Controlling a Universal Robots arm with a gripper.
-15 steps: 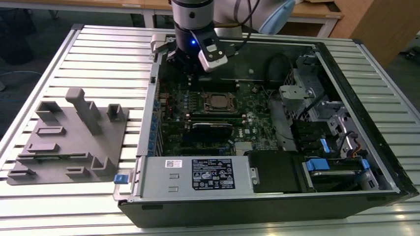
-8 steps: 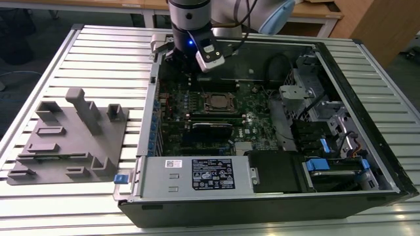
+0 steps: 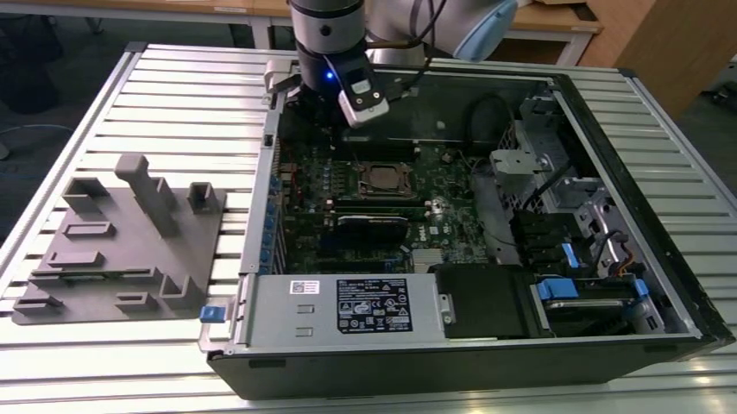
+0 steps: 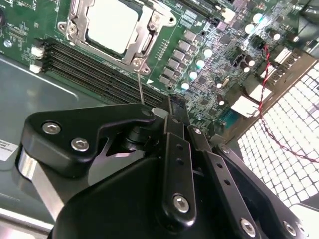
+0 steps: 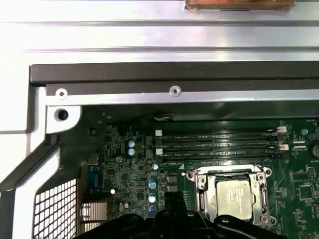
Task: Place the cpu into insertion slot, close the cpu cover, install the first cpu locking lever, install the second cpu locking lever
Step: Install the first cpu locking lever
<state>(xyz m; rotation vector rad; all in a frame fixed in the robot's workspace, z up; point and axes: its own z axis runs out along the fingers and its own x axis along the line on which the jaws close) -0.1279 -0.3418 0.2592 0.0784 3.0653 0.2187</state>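
The cpu [image 5: 234, 199] lies in the insertion slot [image 3: 378, 179] on the green board, its pale metal top showing [image 4: 110, 22]. The silvery cpu cover [image 5: 202, 185] lies flat around it as a frame [image 4: 144, 37]. A thin metal locking lever [image 4: 140, 87] stands up from the socket's corner, running toward my gripper. My gripper [image 4: 174, 104] hangs just beside the socket over the memory slots, fingers together with nothing between them; its black tips [image 5: 169, 196] sit close to the frame's edge. I cannot tell whether it touches the lever.
The open computer case [image 3: 645, 172] lies on a slatted metal table [image 3: 173, 95]. Empty black memory slots [image 5: 219, 142] run beside the socket. A grey fixture block [image 3: 127, 241] stands at the exterior view's left. Power supply [image 3: 345, 304] and drive bays [image 3: 576, 293] fill the case's near end.
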